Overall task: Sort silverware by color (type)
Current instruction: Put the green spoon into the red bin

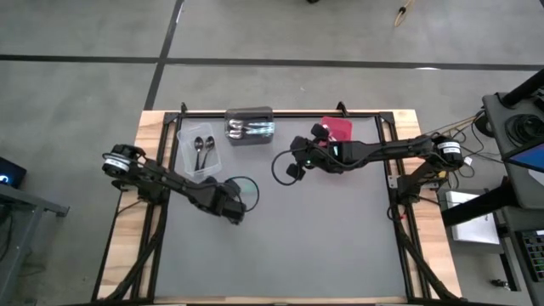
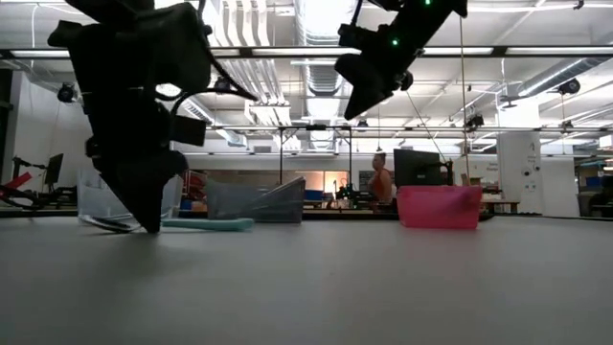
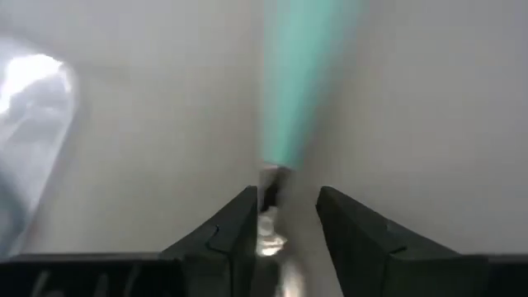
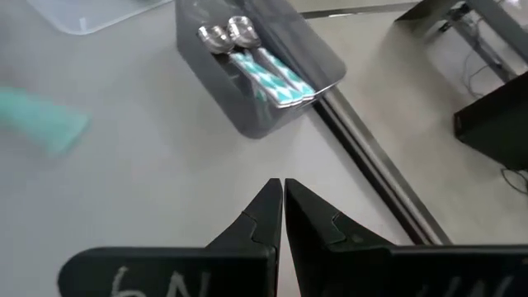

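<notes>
Your grey surface carries three bins along its far edge. The left claw hides the teal-handled spoon's bowl; its parted fingers straddle the neck, handle lying flat beyond. The right claw hangs closed, empty. Black spoons fill the clear bin; teal spoons the grey bin.

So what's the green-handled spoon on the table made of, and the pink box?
The spoon the left tool is straddling looks like two materials: a matte teal handle, probably plastic, and a shiny silvery stem, likely metal. The pink box looks like see-through coloured plastic, since it glows in the light.
</notes>
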`<state>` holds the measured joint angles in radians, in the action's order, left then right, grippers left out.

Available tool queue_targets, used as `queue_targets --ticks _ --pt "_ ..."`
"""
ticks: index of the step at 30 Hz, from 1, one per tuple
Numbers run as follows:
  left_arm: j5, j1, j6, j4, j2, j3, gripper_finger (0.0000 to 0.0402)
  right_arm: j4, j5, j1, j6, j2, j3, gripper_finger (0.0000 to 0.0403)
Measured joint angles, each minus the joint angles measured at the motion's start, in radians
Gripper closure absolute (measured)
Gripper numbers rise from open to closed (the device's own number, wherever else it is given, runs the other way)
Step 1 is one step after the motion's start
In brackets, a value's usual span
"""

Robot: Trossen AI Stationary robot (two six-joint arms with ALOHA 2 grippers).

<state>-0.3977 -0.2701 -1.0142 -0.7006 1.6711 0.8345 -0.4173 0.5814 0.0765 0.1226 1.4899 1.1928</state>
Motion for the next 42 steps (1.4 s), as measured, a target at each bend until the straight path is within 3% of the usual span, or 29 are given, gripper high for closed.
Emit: queue_targets --ticks 6,16,20,23,30,33,42 --pt "0.017 -0.050 0.196 0.108 0.000 0.002 0.0300 -0.033 -0.016 0.000 0.004 0.000 -0.002 0.0394" --pt "0.023 -0.054 0.220 0.097 -0.010 0.002 0.0303 -0.065 -0.073 0.000 0.046 0.000 -0.002 0.0394" --pt "0.008 -0.057 0.236 0.085 -0.017 0.015 0.0303 -0.057 -0.171 0.000 0.081 0.001 -0.005 0.0394" --pt "-0.041 -0.068 0.248 0.085 -0.019 0.048 0.0304 0.017 -0.221 -0.018 0.104 0.002 -0.040 0.0394" --pt "-0.208 -0.119 0.298 0.071 -0.021 0.146 0.0304 0.326 -0.224 -0.132 0.133 0.004 -0.204 0.0394" --pt "-0.235 -0.133 0.362 0.072 -0.021 0.199 0.0304 0.441 -0.226 -0.172 0.140 0.004 -0.262 0.0394" --pt "-0.239 -0.178 0.547 0.080 -0.021 0.355 0.0304 0.467 -0.224 -0.247 0.168 0.004 -0.310 0.0394"
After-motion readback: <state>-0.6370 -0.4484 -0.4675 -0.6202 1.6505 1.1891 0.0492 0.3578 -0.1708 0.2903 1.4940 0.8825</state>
